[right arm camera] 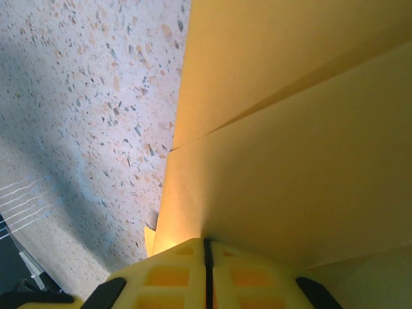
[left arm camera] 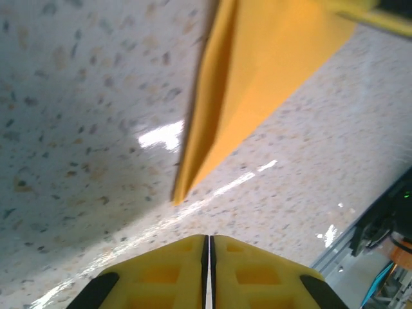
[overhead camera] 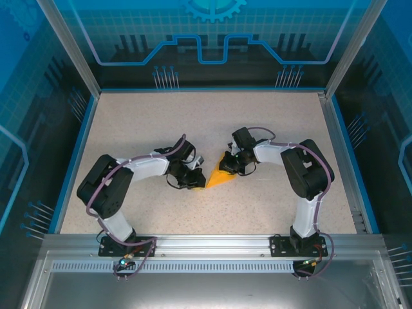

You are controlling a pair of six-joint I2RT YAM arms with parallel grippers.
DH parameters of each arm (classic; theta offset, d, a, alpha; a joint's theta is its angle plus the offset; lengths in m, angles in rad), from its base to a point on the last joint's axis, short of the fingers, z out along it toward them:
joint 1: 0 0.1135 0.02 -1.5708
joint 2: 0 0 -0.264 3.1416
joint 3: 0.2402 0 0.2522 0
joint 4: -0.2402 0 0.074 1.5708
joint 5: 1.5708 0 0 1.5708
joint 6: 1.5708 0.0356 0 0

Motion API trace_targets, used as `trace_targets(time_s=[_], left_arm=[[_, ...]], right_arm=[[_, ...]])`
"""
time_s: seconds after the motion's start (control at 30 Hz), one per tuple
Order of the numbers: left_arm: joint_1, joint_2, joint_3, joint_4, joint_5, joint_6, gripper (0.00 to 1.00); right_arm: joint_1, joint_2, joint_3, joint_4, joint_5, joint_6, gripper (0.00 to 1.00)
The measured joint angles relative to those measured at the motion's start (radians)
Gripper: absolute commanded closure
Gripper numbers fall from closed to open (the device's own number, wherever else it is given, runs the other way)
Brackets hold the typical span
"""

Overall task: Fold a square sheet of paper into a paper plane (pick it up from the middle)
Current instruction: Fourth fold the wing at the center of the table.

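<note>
Right gripper (right arm camera: 206, 243) pinches the paper plane (overhead camera: 217, 177), tip pointing toward the nearly closed left gripper (left arm camera: 209, 239).

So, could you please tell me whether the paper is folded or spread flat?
Folded: the paper tapers to a point, with overlapping layers and creases.

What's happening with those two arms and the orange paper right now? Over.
Right gripper shut on folded paper. Left gripper nearly shut, empty, near its pointed tip. Nothing in the way.
</note>
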Motion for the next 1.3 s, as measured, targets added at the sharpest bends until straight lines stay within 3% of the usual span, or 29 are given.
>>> trace_targets(time_s=[0.3, 0.8, 1.3], left_arm=[[-0.04, 0.064, 0.04, 0.135, 0.0, -0.082, 0.9], [-0.044, 0.116, 0.036, 0.153, -0.09, -0.1, 0.98], [-0.042, 0.11, -0.002, 0.213, -0.081, -0.101, 1.0]], right_arm=[[0.0, 0.003, 0.008, -0.01, -0.001, 0.0, 0.91], [0.0, 0.003, 0.017, -0.023, -0.002, -0.004, 0.91], [0.029, -0.105, -0.049, 0.028, 0.047, -0.091, 0.89]])
